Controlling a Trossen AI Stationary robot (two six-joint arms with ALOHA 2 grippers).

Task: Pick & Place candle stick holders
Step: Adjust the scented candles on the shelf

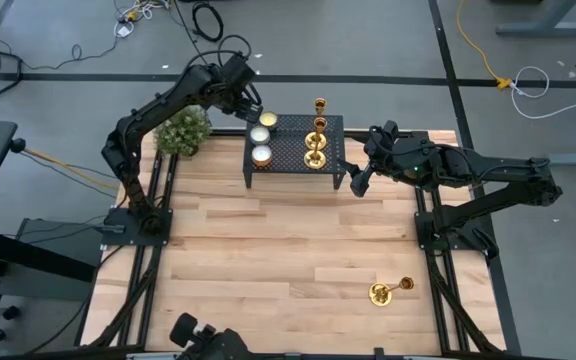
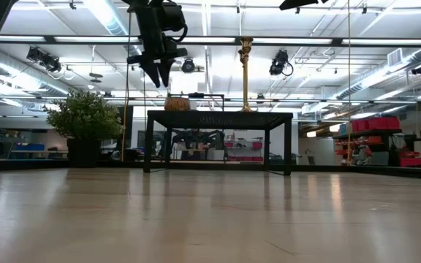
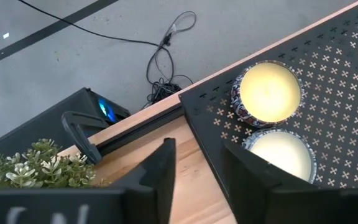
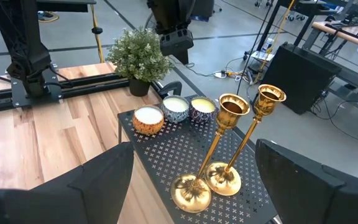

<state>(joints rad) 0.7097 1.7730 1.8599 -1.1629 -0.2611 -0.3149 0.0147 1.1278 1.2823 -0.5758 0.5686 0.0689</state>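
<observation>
high: overhead | low: tabletop-level | wrists: close | shared: black rack

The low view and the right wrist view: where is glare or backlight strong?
Low view: bright ceiling lights put the black stand and left gripper in silhouette. Right wrist view: highlights shine on the two upright candle stick holders, which stay sharp; the right gripper's near fingers look blurred.

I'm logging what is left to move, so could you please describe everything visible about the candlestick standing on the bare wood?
The standing candlestick is shiny gold metal, with a round flared base, a thin stem and a small cup. It stands upright on the wooden table, near the front right corner. Nothing but the table touches it; both grippers are far off by the black rack.
</observation>
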